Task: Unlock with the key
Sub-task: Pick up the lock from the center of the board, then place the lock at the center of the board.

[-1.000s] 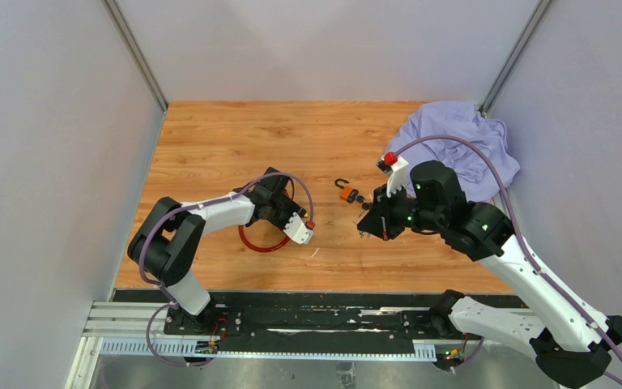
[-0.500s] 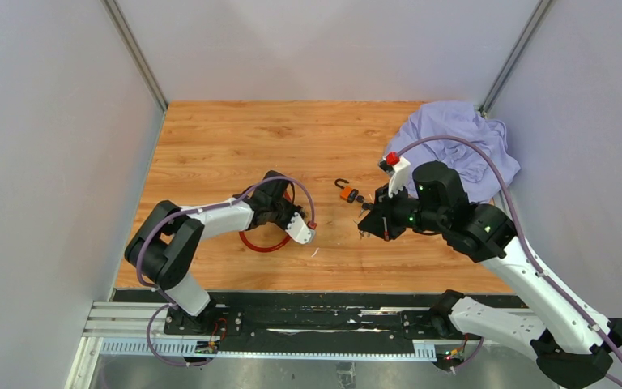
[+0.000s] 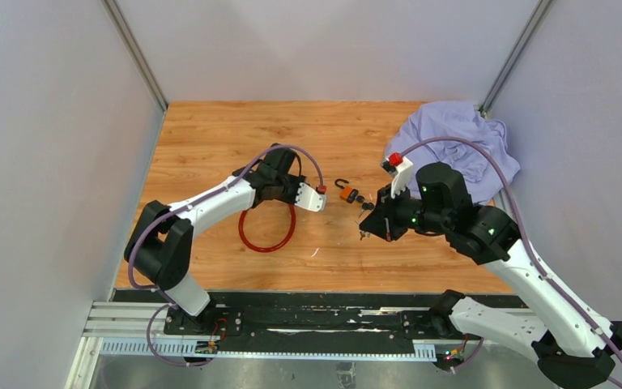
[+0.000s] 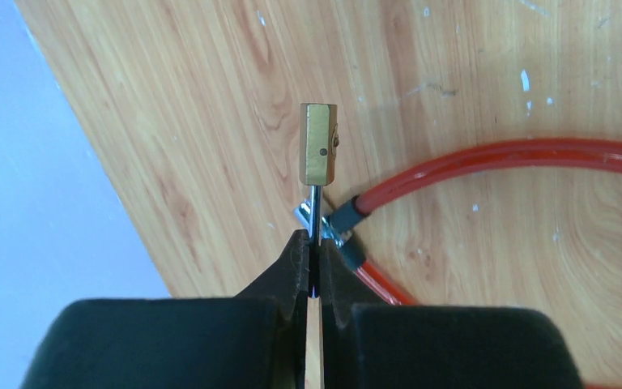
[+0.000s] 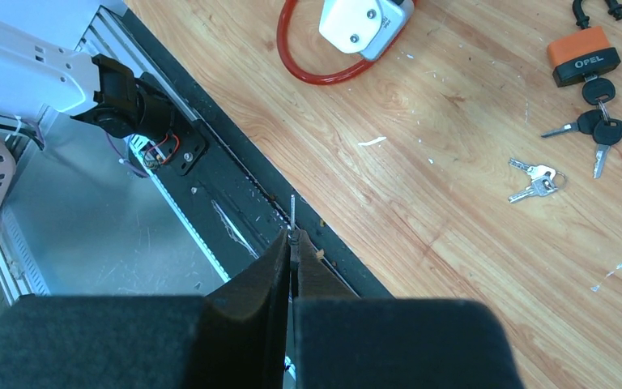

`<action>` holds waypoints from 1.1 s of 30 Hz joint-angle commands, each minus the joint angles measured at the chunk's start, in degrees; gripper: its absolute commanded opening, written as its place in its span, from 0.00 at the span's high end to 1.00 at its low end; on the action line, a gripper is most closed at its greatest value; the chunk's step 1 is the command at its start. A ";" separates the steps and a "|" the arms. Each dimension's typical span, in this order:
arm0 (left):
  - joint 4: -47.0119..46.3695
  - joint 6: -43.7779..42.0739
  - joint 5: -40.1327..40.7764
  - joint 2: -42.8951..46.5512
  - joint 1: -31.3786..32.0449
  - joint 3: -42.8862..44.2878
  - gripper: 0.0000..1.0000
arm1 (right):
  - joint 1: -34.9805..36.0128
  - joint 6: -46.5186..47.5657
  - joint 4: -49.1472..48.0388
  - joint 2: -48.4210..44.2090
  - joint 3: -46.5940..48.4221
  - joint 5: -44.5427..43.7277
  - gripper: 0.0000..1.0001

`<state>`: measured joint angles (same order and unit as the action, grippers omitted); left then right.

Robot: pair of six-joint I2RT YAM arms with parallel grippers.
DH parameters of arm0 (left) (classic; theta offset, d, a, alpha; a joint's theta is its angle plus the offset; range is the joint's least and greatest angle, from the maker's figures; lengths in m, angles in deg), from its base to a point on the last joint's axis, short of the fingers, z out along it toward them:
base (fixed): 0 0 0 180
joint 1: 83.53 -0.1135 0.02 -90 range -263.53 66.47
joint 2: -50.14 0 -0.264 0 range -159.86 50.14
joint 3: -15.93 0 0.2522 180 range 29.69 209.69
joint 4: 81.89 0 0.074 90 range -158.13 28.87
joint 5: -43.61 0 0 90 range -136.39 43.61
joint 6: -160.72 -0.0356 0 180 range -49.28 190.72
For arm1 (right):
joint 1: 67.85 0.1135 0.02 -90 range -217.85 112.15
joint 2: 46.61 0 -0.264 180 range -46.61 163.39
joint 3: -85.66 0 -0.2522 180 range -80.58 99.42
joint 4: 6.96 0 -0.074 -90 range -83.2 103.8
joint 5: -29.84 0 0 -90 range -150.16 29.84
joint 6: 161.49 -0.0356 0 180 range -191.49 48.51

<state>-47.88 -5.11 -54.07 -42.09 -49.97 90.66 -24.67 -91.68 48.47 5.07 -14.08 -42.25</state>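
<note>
As things stand at the left hand [image 4: 313,243]: pinched together on the thin steel shackle of the brass padlock [image 4: 319,144], with the body sticking out ahead of the tips (a sensible hold, since it leaves free the far end where the keyhole should be).
Brass padlock, whereabouts: at the left tips, over the middle of the bench [image 3: 210,138]; it rides clear of the wood.
Red cable [image 4: 502,154]: its black end lies well below the lifted lock and the loop trails off across the wood. It is not fastened to the lock.
Right hand [image 5: 291,239]: clamped shut on a slim key [image 5: 292,209], with only a sliver of blade poking past the tips. It seems to be held by the head so the blade can go in.
Gap: the two hands face each other, near but apart, and the blade is not yet at the lock.
Orange padlock [image 5: 585,58]: lying on the bench just beyond the gap, shackle apparently open, its own bunch of keys hanging from it. It's a distraction but not in the path.
Loose keys [image 5: 534,180]: a small silver pair on a ring, near the orange one.
Purple cloth [image 3: 457,138]: heaped at the far right corner, well out of it.
In the way: not the red cable, which lies loose on the bench.
</note>
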 commanded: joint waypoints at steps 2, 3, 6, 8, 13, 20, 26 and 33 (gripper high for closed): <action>15.33 1.51 8.94 3.18 0.17 3.75 0.99 | -0.68 0.64 0.33 -2.05 -0.25 -0.35 0.99; 16.82 0.88 11.52 3.87 0.14 3.80 1.00 | -0.67 0.67 0.36 -2.22 -0.31 -0.27 0.99; 20.34 -1.74 19.12 5.73 0.19 2.65 1.00 | -0.65 0.68 0.41 -2.71 -0.34 -0.12 0.99; 21.21 -3.55 23.74 6.54 0.34 0.90 1.00 | -0.66 0.73 0.34 -2.89 -0.47 0.08 0.99; 26.24 -4.61 30.39 5.52 2.28 -1.73 1.00 | -0.67 0.63 0.09 -3.31 -0.62 0.37 0.99; 29.30 0.68 40.40 -1.75 6.43 -2.61 0.99 | -0.71 0.47 0.12 -4.51 -0.81 0.33 1.00; 29.34 3.49 44.38 -6.33 9.44 -2.56 0.95 | -0.68 0.49 0.14 -4.75 -0.84 0.37 1.00; 29.45 6.98 44.11 -8.77 11.88 -2.50 0.72 | -0.65 0.54 0.11 -4.81 -0.70 0.37 1.00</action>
<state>-19.69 -0.81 -10.75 -49.89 -39.31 88.21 -24.67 -91.63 48.66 0.90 -14.52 -42.21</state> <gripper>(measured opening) 0.185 0.006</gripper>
